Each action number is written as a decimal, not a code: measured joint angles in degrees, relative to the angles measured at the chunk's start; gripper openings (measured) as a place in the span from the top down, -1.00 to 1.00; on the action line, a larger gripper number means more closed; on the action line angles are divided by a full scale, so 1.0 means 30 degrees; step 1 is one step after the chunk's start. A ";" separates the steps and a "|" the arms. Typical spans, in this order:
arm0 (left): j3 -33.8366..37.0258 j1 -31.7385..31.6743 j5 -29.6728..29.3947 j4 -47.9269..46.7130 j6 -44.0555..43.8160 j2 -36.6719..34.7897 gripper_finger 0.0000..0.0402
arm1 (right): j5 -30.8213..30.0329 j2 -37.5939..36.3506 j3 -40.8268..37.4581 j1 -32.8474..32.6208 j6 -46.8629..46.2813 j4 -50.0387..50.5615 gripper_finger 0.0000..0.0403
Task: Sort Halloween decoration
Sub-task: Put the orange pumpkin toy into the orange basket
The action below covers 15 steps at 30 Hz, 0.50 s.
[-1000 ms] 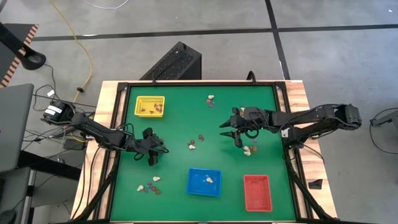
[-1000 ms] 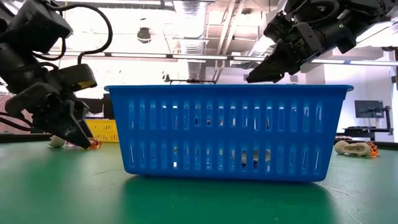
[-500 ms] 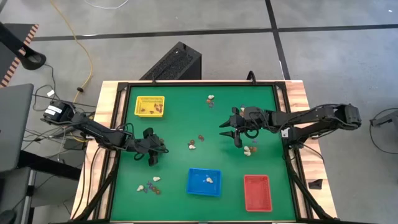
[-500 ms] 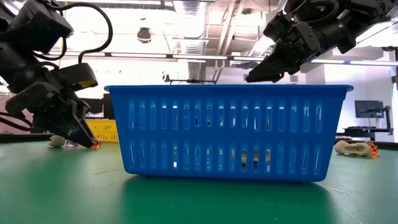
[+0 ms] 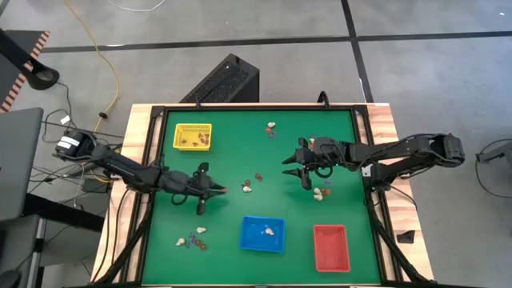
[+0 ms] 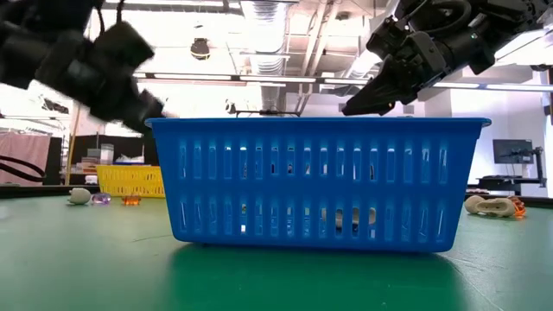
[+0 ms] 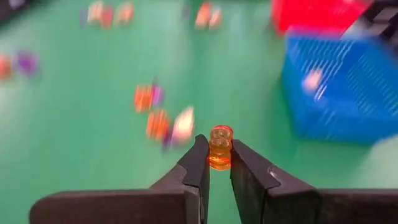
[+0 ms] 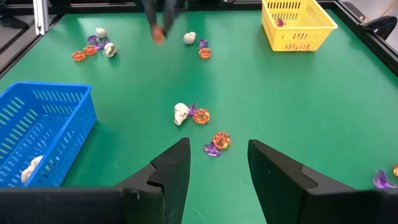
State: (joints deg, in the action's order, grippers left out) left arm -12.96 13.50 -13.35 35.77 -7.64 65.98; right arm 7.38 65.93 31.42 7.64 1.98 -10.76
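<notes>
Small cream, purple and orange Halloween trinkets lie in clusters on the green table: near the left front (image 5: 192, 238), at the middle (image 5: 252, 182), at the far side (image 5: 271, 128) and right of the middle (image 5: 321, 193). My left gripper (image 5: 211, 190) is above the table left of the middle, shut on an orange trinket (image 7: 219, 134). My right gripper (image 5: 298, 170) hangs open right of the middle, above an orange trinket (image 8: 221, 140) and a purple one (image 8: 211, 150), touching nothing. My left gripper pinches the orange trinket's two sides (image 7: 219, 160) between its two fingers, at their free ends. The trinket's top sticks out past the fingertips (image 7: 200, 152). The fingers come from the table's left. The trinket is lifted clear of the table.
A yellow tray (image 5: 193, 136) with a few trinkets stands at the far left. A blue tray (image 5: 263, 234) with a cream trinket stands at the near middle, a red tray (image 5: 331, 247) at the near right. In the low view the blue tray (image 6: 315, 181) fills the middle.
My left gripper has risen from the table and gone toward the table's right edge, carrying the orange trinket clear of the cloth. My right gripper has kept still.
</notes>
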 joint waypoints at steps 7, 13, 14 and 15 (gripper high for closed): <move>-0.2311 -0.0776 0.1820 0.3113 0.3337 0.1146 0.81 | 0.0000 -0.0177 0.0000 0.0000 0.0015 0.0289 0.05; -0.7708 -0.1256 0.4762 0.3074 0.6059 0.7020 0.81 | -0.0067 -0.1600 0.0000 0.0284 -0.0004 0.1449 0.05; -0.8833 -0.1357 0.5341 0.3017 0.6646 0.8233 0.81 | -0.0107 -0.1904 0.0000 0.0387 -0.0102 0.1607 0.05; -1.0055 -0.1482 0.6033 0.2949 0.7245 0.9472 0.81 | -0.0153 -0.2237 0.0000 0.0495 -0.0248 0.1819 0.05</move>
State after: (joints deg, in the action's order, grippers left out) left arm -43.13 9.06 4.75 44.61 14.09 94.39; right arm 6.92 59.22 31.42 9.13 1.23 -5.30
